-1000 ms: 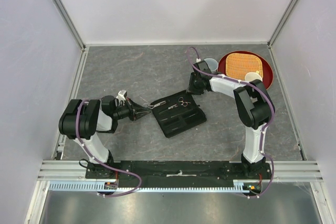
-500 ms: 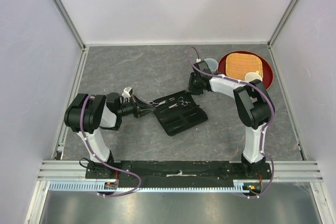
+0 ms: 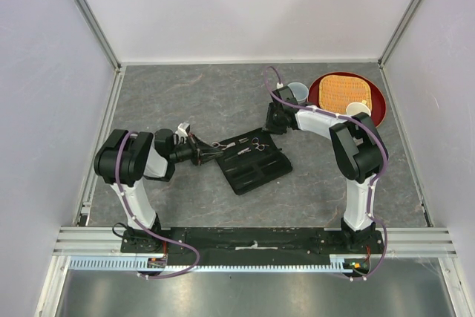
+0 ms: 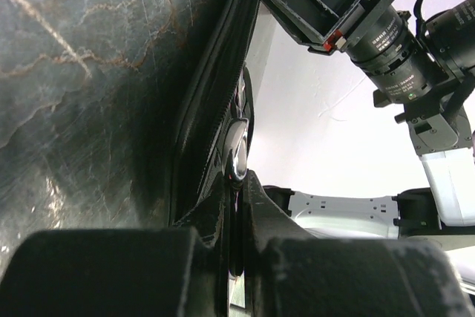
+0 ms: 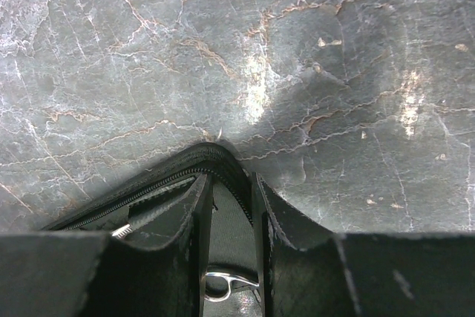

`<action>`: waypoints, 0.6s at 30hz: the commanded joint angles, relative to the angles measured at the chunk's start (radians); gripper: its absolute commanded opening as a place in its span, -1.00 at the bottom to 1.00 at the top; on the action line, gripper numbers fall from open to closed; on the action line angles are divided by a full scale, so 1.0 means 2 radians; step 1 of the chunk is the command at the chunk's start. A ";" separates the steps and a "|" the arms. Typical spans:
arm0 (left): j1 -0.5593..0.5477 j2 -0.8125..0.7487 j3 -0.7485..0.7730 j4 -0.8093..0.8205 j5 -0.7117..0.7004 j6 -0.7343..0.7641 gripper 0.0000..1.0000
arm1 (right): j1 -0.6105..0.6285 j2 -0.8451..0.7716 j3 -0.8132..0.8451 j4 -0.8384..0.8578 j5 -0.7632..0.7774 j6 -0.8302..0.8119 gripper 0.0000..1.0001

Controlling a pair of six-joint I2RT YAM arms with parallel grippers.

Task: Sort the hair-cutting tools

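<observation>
Where white walls (image 3: 245, 5) enclose, marbled table (image 3: 185, 102).

One small silver pair of scissors (image 3: 257, 144) is laid flat on the far panel of the open black case (image 3: 249, 181), while a second silver pair (image 3: 220, 145) is pinched at its left edge by the left gripper (image 3: 211, 150).

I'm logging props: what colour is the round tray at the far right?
Dark red tray, holding an orange woven mat; clearest in the top external view.
</observation>
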 commanded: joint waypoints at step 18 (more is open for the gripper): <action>-0.033 -0.031 0.056 -0.224 -0.061 0.111 0.29 | 0.028 0.013 -0.019 -0.024 -0.002 -0.007 -0.26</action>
